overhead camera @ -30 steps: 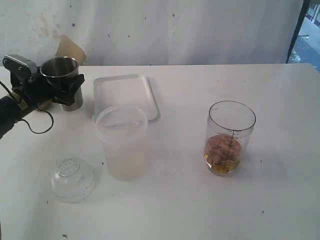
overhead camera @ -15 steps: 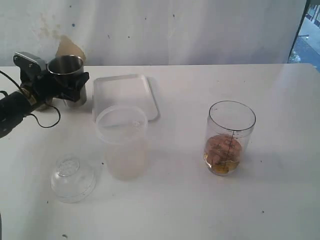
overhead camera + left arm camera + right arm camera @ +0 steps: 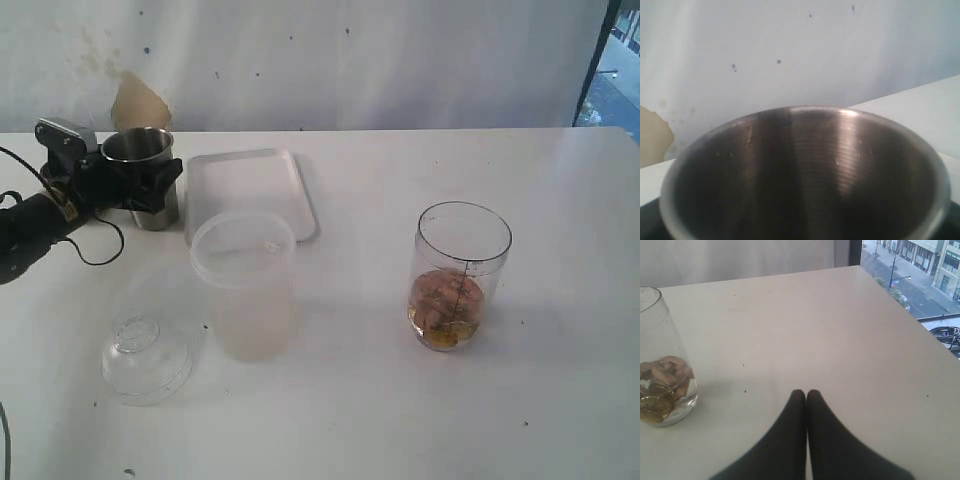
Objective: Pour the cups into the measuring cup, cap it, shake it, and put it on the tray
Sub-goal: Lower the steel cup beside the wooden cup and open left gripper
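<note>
A flat white plastic tray (image 3: 250, 190), rectangular with rounded corners and a low raised rim, lies on the matte white tabletop (image 3: 380, 400) and serves as the marker for everything else. Just beside its left edge in the exterior view stands the steel tumbler (image 3: 143, 175), a tapered shiny cup with its long axis vertical and its mouth pointing up. The black jaws of the left gripper (image 3: 150, 185) stand spread wide to either side of its wall and clasp it. Whether its base rests on the tabletop cannot be told. In the left wrist view the tumbler's round rim and brushed interior (image 3: 805, 175) fill most of the picture, marked with fine concentric lines. Touching or just in front of the tray's near edge is a wide frosted tumbler (image 3: 245, 290) of cloudy unmarked plastic, upright. Further toward the camera and to the left lies a clear dome lid (image 3: 145, 358). Well to the right of the tray stands the measuring cup (image 3: 460, 275), a clear plastic cylinder, upright and uncapped, with a black scale down its side. Brownish lumps and gold round pieces sit at its bottom. The right gripper (image 3: 806, 392), smooth and black, has its jaws pressed together with nothing between them, near the measuring cup (image 3: 662, 365).
</note>
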Robot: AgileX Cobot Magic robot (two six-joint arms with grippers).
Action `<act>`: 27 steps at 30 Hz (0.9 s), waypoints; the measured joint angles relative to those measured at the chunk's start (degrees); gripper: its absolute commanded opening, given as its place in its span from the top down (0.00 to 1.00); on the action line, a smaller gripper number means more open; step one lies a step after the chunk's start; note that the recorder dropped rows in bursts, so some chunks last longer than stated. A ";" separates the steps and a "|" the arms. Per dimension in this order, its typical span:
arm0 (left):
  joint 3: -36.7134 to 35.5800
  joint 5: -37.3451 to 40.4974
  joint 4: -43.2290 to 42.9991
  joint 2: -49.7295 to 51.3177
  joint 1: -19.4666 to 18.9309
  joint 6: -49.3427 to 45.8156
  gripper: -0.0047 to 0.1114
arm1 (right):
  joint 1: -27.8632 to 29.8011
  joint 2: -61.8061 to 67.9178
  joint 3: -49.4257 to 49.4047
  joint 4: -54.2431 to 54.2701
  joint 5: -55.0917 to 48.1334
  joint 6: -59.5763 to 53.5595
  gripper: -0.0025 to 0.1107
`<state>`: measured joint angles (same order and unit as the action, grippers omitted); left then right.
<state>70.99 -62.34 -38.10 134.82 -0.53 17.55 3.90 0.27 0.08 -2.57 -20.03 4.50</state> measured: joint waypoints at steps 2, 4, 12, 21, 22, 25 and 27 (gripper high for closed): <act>0.00 0.21 0.00 0.00 0.00 0.00 0.57 | 0.00 0.00 0.00 0.00 0.00 0.00 0.98; 0.12 0.32 0.00 0.00 0.00 0.00 0.22 | 0.00 0.00 0.00 0.00 0.00 0.00 0.98; 0.25 -0.24 0.00 0.00 0.00 0.34 0.06 | 0.00 0.00 0.00 0.00 0.00 0.00 0.98; 0.25 -0.14 -4.31 -1.13 0.00 4.52 0.06 | 0.00 0.00 0.00 0.00 0.00 0.00 0.98; 0.25 0.14 -4.70 -1.68 0.00 4.95 0.06 | 0.00 0.00 0.00 0.00 0.00 0.00 0.98; 0.25 1.49 -5.39 -3.12 0.00 6.05 0.06 | 0.00 0.00 0.00 0.00 0.00 0.00 0.98; 0.25 2.34 -5.71 -4.06 0.00 6.30 0.06 | 0.00 0.00 0.00 0.00 0.00 0.00 0.98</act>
<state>71.24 -60.00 -43.81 130.76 -0.53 23.85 3.90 0.27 0.08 -2.57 -20.03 4.50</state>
